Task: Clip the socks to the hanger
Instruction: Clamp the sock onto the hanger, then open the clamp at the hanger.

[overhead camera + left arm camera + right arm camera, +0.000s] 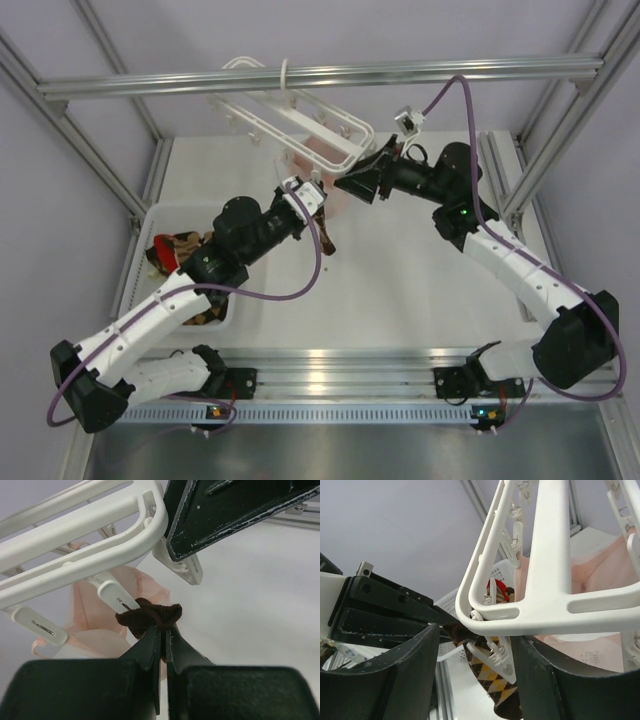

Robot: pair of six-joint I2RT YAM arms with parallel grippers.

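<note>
The left tool is clamped on the argyle sock, held just under the hanger's right end. The right tool stands apart around the end clip (pressure unclear); the cuff should be fed deep before release.

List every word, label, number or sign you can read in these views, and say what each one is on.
Nothing here can be read.
Pink cloth: faint grey print, too blurred to read.
Hanger: no lettering visible.
Sock: diamond pattern only, no text.
</note>
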